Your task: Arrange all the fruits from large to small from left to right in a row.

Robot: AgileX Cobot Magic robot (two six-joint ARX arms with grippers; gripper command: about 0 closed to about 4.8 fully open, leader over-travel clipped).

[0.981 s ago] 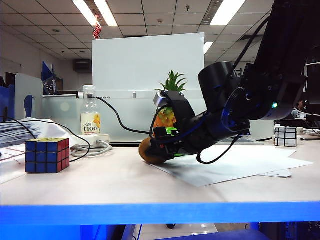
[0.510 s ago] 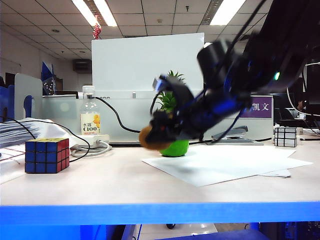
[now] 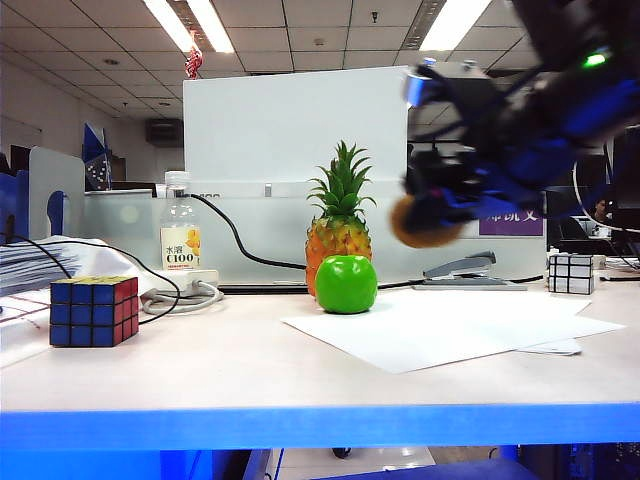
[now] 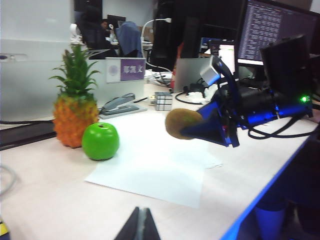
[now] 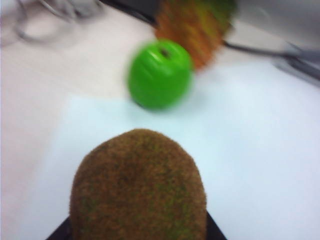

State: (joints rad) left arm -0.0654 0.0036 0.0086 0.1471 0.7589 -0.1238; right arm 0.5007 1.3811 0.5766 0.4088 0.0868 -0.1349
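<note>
The fuzzy brown oval kiwi (image 3: pixel 425 222) is held aloft in the right gripper (image 3: pixel 432 215), well above the white paper sheet (image 3: pixel 440 330) and to the right of the other fruits in the exterior view. The jaws are closed about halfway, clamped on the kiwi's sides — only the dark finger bases are seen beneath it in the right wrist view. The left gripper (image 4: pixel 139 226) is seen high over the pale tabletop (image 3: pixel 200 360), its fingers pressed together and nothing held.

The glossy bright green apple (image 3: pixel 346 283) rests on the table just in front of the tall orange-yellow pineapple with a spiky green crown (image 3: pixel 339 225); whether they touch cannot be told.

The kiwi is judged light and rigid, its flocked skin offering good friction — a grip across the short axis should suffice. The apple's smooth shell is likely slippery and is best taken across its widest part. The pineapple is probably top-heavy and best grasped around the body, not the crown.
</note>
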